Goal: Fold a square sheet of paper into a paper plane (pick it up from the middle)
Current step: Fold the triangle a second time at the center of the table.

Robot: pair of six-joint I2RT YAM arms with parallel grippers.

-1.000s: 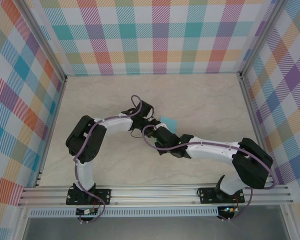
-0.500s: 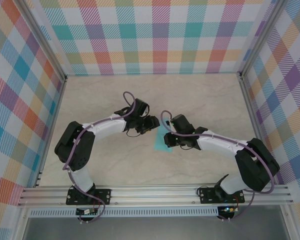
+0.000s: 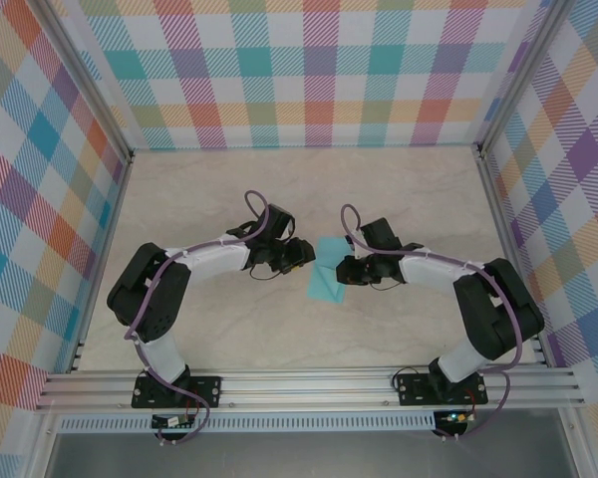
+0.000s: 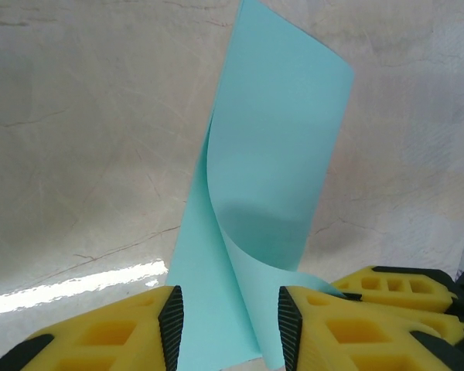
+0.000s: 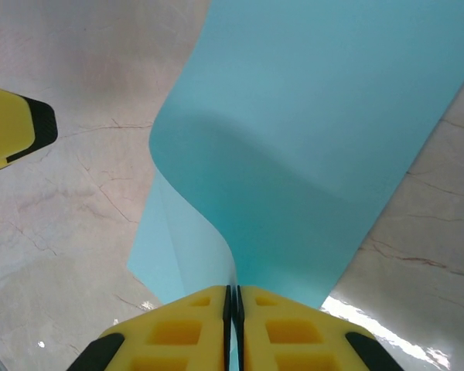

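Right wrist view showed my right hand (image 5: 233, 305) clamped on the square sheet of paper (image 5: 317, 147) at table (image 3: 199, 199) centre, seemingly curling it for the open left hand (image 4: 228, 313) at 9 o'clock to crease.

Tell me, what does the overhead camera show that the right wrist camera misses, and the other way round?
Overhead: the left arm and right arm in full, meeting mid-table, with plaid walls around. Right wrist: a close look at the yellow right fingers pressed shut on the edge of the square sheet of paper, which bends in a curve. Both: that teal sheet and the marble tabletop.
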